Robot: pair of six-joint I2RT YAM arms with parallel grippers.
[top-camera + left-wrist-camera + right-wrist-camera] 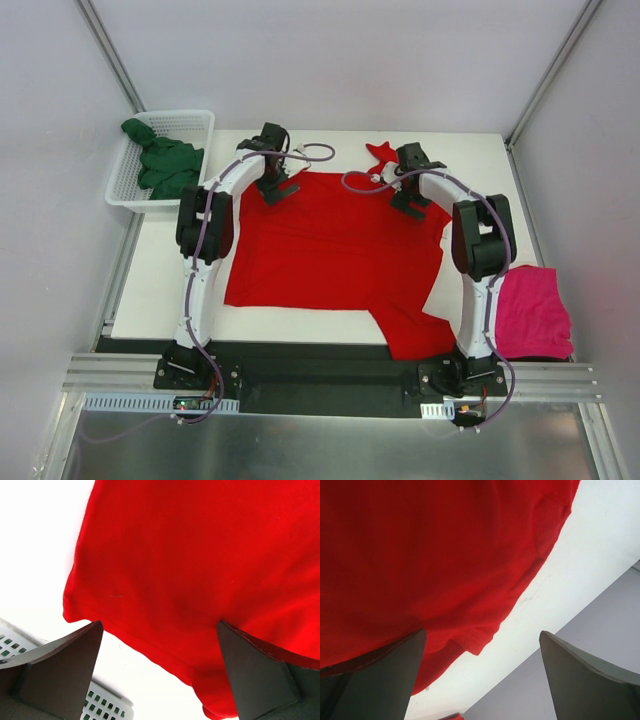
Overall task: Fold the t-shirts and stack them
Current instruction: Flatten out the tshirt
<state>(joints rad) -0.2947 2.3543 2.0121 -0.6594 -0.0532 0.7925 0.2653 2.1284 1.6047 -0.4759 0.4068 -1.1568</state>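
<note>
A bright red t-shirt (pixel 330 250) lies spread flat across the middle of the white table (pixel 160 280), one sleeve hanging toward the near edge. My left gripper (pixel 278 186) hovers open over the shirt's far left corner; the left wrist view shows the red cloth edge (pixel 165 645) between its fingers (pixel 60 670), not pinched. Over the far right corner my right gripper (pixel 412 200) is open too, with the red hem corner (pixel 480 640) under it. A magenta-pink t-shirt (pixel 530 312) lies folded at the table's near right. A dark green t-shirt (pixel 165 165) sits crumpled in the basket.
A white mesh basket (pixel 190 122) stands at the far left corner, also visible in the left wrist view (pixel 100 705). A small red bit of cloth (pixel 381 152) pokes up behind the right gripper. Grey walls enclose the table on the left, right and back.
</note>
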